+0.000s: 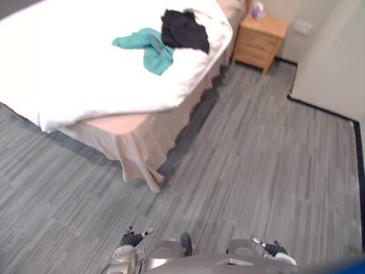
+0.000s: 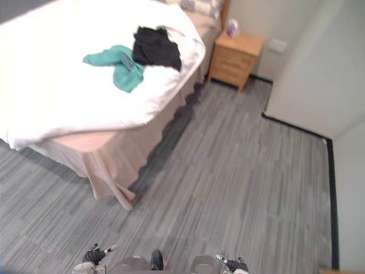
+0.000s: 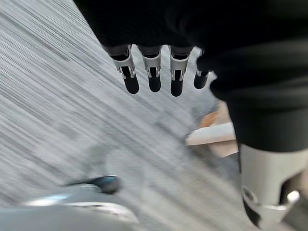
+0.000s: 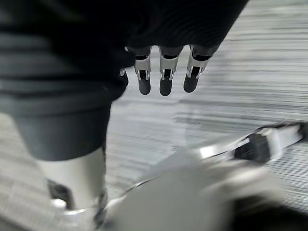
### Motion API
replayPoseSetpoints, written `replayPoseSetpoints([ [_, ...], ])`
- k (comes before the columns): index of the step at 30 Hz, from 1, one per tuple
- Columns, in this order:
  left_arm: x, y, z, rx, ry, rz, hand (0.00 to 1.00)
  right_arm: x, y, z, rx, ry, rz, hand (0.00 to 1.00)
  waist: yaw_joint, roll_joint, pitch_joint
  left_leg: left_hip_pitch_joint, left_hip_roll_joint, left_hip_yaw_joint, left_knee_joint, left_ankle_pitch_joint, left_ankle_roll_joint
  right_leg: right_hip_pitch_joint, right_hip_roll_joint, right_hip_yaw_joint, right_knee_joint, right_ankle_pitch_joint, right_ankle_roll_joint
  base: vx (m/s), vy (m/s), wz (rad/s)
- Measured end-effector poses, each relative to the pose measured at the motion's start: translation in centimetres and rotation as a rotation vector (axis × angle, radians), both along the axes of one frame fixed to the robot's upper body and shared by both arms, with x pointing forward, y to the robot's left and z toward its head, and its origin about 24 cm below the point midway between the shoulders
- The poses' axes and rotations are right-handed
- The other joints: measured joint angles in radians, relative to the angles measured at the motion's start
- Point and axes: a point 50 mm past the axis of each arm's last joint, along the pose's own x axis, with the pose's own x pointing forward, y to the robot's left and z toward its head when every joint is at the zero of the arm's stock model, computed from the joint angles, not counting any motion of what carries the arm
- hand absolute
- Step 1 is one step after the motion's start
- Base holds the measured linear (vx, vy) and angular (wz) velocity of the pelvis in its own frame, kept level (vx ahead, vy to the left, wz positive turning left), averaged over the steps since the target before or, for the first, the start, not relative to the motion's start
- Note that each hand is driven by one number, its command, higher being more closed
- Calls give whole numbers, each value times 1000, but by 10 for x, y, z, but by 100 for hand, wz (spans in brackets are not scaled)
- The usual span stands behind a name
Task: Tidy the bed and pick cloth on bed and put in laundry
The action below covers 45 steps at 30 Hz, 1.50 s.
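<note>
Left eye view: a crumpled teal cloth (image 1: 149, 50) lies on the white-quilted bed with a beige skirt (image 1: 68, 74), towards the side nearest the nightstand. It touches a bunched black garment (image 1: 183, 29) just beyond it. A light wooden nightstand (image 1: 259, 40) stands beside the bed, by the wall. Both hands hang low over the grey striped carpet (image 1: 256, 160), well apart from the bed. The left hand (image 1: 133, 237) and the right hand (image 1: 274, 248) each show straight, relaxed fingers (image 3: 154, 79) and hold nothing.

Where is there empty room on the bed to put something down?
The white bed is bare between the teal cloth and its near edge. It is crowded toward the nightstand, where the black cloth touches the teal one.
</note>
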Motion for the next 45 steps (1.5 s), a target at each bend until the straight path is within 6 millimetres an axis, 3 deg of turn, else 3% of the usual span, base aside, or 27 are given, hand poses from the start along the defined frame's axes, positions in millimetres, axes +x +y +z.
replayPoseSetpoints([
  [1,4,-10,-1,-25,-8,-9,0,0,-1,0,-3,2,-3,0,-13,13,7,24,12,-64,-6,-2,-3,-32,19,-1,-125,-50,-5,117,-54,161],
  [2,5,-16,-2,-40,-9,-9,0,0,-1,0,-4,0,-4,0,-15,22,13,38,21,-92,-5,-10,-2,-42,32,6,-196,-57,-15,282,-117,147],
  [3,8,-26,-3,-68,-15,0,0,0,-4,1,-12,-3,-6,0,-13,40,23,58,42,-133,-4,-27,-8,-58,59,27,-308,-58,-20,291,-173,120],
  [5,11,-30,-2,-88,-33,40,0,-1,-6,1,-17,-2,-5,0,-8,46,21,81,79,-228,18,-100,-35,-71,106,134,-639,-12,-14,120,-252,123],
  [6,10,-29,-2,-89,-33,52,0,-1,-5,1,-16,-1,-2,0,-7,43,21,86,85,-247,28,-129,-36,-69,109,157,-710,10,-17,-34,-367,108],
  [7,10,-27,-2,-95,-38,91,0,-1,-4,1,-14,-1,11,0,5,36,16,89,99,-288,69,-195,-64,-70,108,188,-793,91,2,71,-373,81],
  [8,9,-28,-2,-103,-40,110,0,-3,-6,1,-15,4,13,0,9,37,9,90,117,-304,82,-217,-75,-69,122,179,-771,131,-6,255,-418,89],
  [9,5,-33,-4,-124,-35,141,0,-6,-13,1,-30,14,15,0,15,69,4,90,156,-311,85,-222,-97,-82,147,139,-718,78,-29,475,-401,91],
  [10,5,-36,-4,-143,-44,171,0,-5,-15,2,-38,13,18,0,16,90,-3,76,182,-257,131,-191,-140,-80,148,85,-654,22,-62,491,-354,94],
  [13,1,-35,-5,-156,-40,238,0,-7,-17,3,-55,17,45,0,18,97,-8,50,241,-244,259,-147,-195,26,155,-38,-649,-37,-129,411,-292,103],
  [15,2,-30,-4,-155,-54,275,0,-3,-15,4,-60,5,80,0,17,88,-10,-35,257,-237,437,-99,-232,103,161,-98,-697,-60,-144,277,-211,98],
  [16,8,-28,-2,-166,-76,310,0,1,-16,5,-63,-6,89,0,21,83,-9,-100,276,-194,569,-37,-252,154,164,-126,-743,-63,-149,209,-146,80],
  [17,6,-27,-3,-168,-76,322,0,1,-16,5,-62,-7,90,0,27,82,-8,-127,296,-149,619,-37,-256,185,165,-140,-765,-61,-153,163,-59,50],
  [19,4,-26,-3,-174,-78,339,0,-4,-16,4,-53,12,90,0,41,69,-16,-161,351,41,661,-93,-255,267,163,-149,-839,-51,-161,93,28,19],
  [21,-1,-25,-4,-174,-68,346,0,-5,-16,3,-44,22,94,0,45,68,-19,-160,343,145,540,-139,-245,324,142,-146,-881,-41,-148,-59,66,-5],
  [22,-2,-26,-4,-173,-62,338,0,-4,-16,3,-40,20,95,0,44,67,-20,-158,312,155,401,-131,-246,337,127,-143,-892,-35,-138,-183,75,-11],
  [23,-1,-27,-5,-175,-59,326,0,-5,-17,3,-38,24,94,0,42,73,-24,-159,297,159,307,-88,-237,339,128,-141,-899,-29,-128,-201,136,-12],
  [24,-6,-35,-8,-192,-32,314,0,-7,-22,3,-44,28,88,0,40,93,-39,-159,284,172,186,29,-213,341,148,-130,-919,-24,-106,-51,163,-6],
  [28,-20,-18,-10,-155,11,330,0,-15,-2,-3,13,57,67,0,37,31,-77,-45,214,199,-18,82,-204,362,106,-102,-969,-8,-78,88,135,-10],
  [31,-24,-15,-11,-156,22,342,0,-20,1,-4,27,64,41,0,30,18,-82,14,193,211,-89,110,-195,388,93,-97,-979,-4,-72,42,80,-6],
  [34,-28,-17,-13,-166,41,348,0,-21,1,-4,28,67,36,0,30,23,-84,35,180,212,-140,136,-192,388,90,-90,-995,-4,-63,-38,43,-3],
  [37,-24,-7,-12,-182,40,430,0,-22,-4,-4,16,82,48,0,24,42,-86,32,181,206,-146,144,-191,388,91,-90,-1001,-5,-48,-66,-5,5],
  [39,-31,-4,-13,-199,38,506,0,-24,-6,-4,15,89,44,0,21,54,-92,29,181,196,-146,147,-191,390,92,-98,-999,-7,-48,-40,-11,9],
  [45,-101,11,-18,-194,92,1093,0,-30,-10,-5,11,108,-7,0,35,63,-100,13,181,177,-147,147,-192,389,93,-119,-1003,-13,-48,1,-12,11],
])
